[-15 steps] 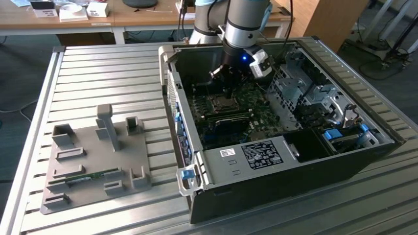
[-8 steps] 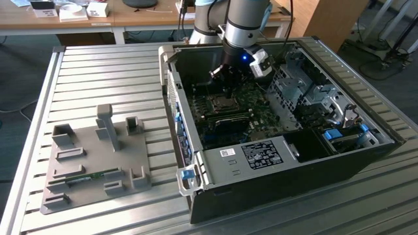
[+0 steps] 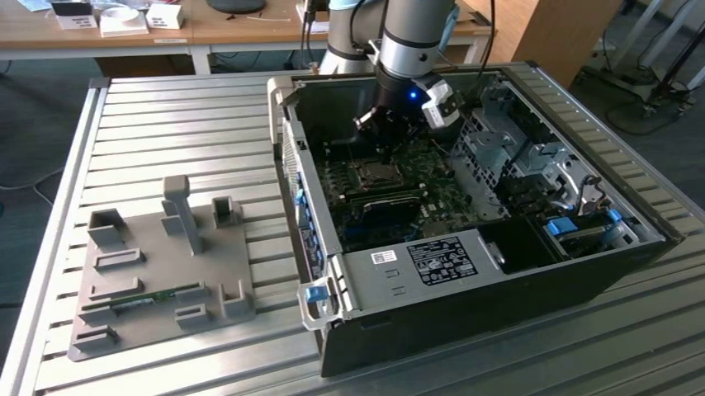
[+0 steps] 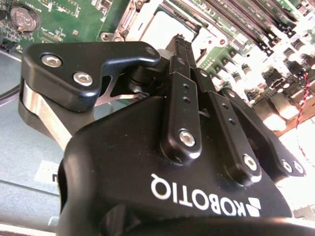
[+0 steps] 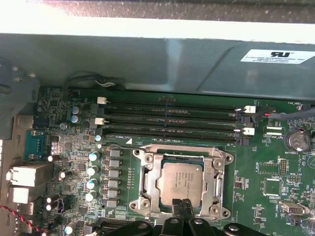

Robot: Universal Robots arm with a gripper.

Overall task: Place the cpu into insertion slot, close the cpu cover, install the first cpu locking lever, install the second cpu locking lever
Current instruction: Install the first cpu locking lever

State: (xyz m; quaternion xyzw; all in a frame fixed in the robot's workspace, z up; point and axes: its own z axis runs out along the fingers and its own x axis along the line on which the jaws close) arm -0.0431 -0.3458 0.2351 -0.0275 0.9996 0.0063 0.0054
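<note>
The cpu (image 5: 179, 184), a small silvery square chip, lies flat in the socket of the green motherboard (image 5: 69, 142) inside the open computer case. The cpu cover (image 5: 147, 179), a silvery metal frame, lies down around it. My gripper (image 5: 182, 206) is shut, and its black fingertips touch the edge of the cpu and the cover's rim. In the exterior view the gripper (image 3: 384, 148) points down into the case just above the socket (image 3: 377, 172). In the second wrist view the gripper (image 4: 180, 40) has its two fingers pressed together over the bright socket area. I cannot make out the locking levers.
The case wall (image 3: 292, 165) and a drive cage (image 3: 518, 148) flank the motherboard. Memory slots (image 5: 170, 123) run beside the socket, and a coin battery (image 5: 298, 140) sits near them. On the exterior view's left a grey fixture plate (image 3: 165, 272) lies on the slatted table.
</note>
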